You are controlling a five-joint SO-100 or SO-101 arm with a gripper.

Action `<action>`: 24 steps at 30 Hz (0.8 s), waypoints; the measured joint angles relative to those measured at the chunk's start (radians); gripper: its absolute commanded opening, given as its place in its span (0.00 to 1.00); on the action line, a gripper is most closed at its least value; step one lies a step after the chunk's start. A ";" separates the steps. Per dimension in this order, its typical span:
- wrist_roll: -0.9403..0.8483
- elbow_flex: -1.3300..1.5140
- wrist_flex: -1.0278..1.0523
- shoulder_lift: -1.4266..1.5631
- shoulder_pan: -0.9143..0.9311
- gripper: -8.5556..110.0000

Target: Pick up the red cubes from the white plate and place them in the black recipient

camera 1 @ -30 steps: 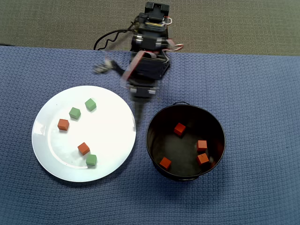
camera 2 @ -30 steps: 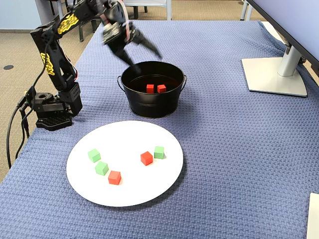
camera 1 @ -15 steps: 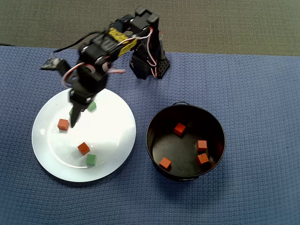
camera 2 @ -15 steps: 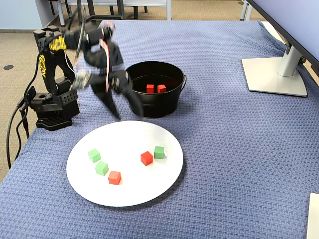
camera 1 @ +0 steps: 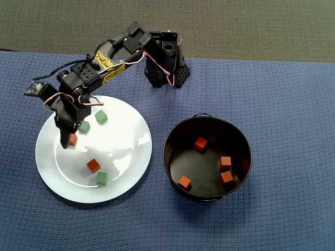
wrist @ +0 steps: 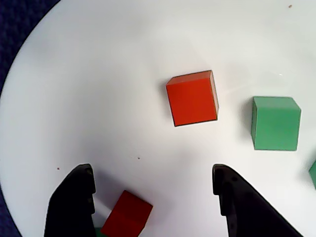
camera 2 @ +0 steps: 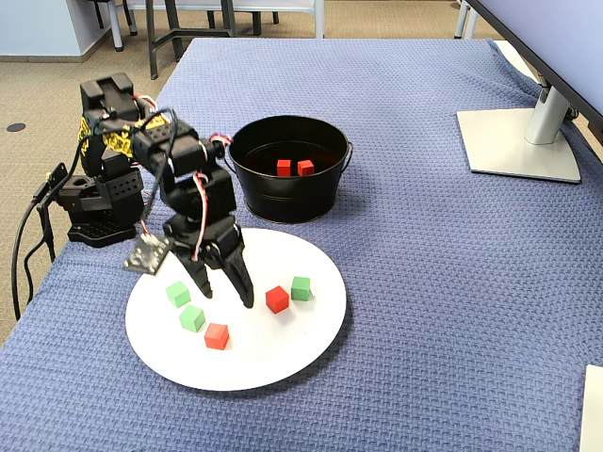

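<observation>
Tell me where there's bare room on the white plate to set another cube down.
In the overhead view, the white plate is bare on its right half, between the green cube and the rim nearest the black pot. The left side is crowded: the open tool, red cubes and green ones.

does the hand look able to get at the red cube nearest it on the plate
Probably yes. The hand is open above the white plate, and that red cube lies beyond its fingertips with nothing on top of it.

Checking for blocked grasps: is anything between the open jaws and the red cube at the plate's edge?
Nothing visible. The gripper is open over the white plate, the near red cube not yet between its jaws; green cubes sit aside.
</observation>
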 measured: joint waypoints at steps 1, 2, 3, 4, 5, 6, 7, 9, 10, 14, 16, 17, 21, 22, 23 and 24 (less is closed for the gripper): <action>-0.031 -0.014 0.000 -0.011 0.008 0.27; -0.060 -0.029 0.000 -0.025 0.017 0.27; -0.087 -0.043 0.000 -0.041 0.026 0.27; -0.112 -0.057 0.000 -0.060 0.034 0.27; -0.138 -0.067 0.000 -0.075 0.037 0.27; -0.166 -0.077 0.000 -0.091 0.038 0.27; -0.190 -0.087 0.000 -0.106 0.037 0.27; -0.230 -0.118 0.000 -0.140 0.029 0.27; -0.247 -0.135 0.000 -0.160 0.029 0.27; -0.281 -0.176 0.000 -0.210 0.048 0.27; -0.291 -0.184 0.000 -0.219 0.049 0.27; -0.296 -0.184 0.000 -0.219 0.048 0.27; -0.302 -0.184 0.000 -0.219 0.046 0.27; -0.302 -0.184 0.000 -0.219 0.048 0.27; -0.305 -0.184 0.000 -0.219 0.048 0.27; -0.308 -0.184 0.000 -0.219 0.048 0.27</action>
